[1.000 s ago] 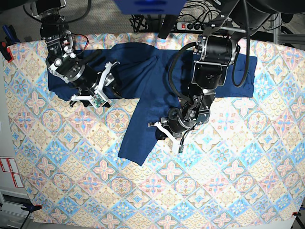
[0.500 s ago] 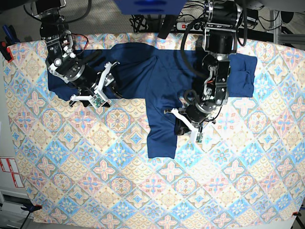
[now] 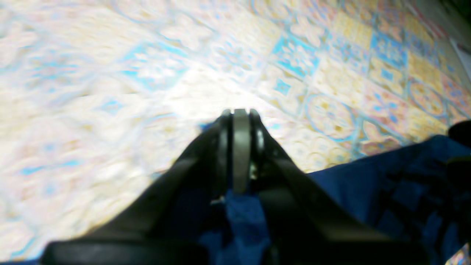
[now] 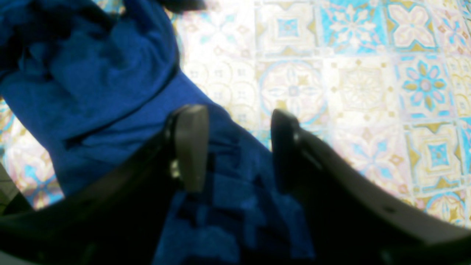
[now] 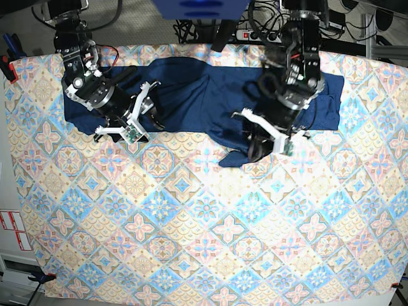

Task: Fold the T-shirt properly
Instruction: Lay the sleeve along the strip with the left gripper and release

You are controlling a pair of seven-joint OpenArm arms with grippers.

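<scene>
The dark blue T-shirt lies spread across the far part of the table, with a bunched flap at its lower middle. My left gripper is shut on that flap. In the left wrist view its jaws are pressed together with blue fabric pinched between them, and more shirt lies at the right. My right gripper is open over the shirt's left part. In the right wrist view its fingers stand apart above the blue fabric and hold nothing.
The pastel diamond-patterned cloth covers the whole table. A power strip and cables lie behind the far edge. White cards with red outlines lie at the left edge. The left arm's body stands over the shirt's right part.
My left gripper has carried the shirt's hanging flap up and to the right, from the table's middle toward the shirt's body. The flap is now bunched. The right arm has not moved.
</scene>
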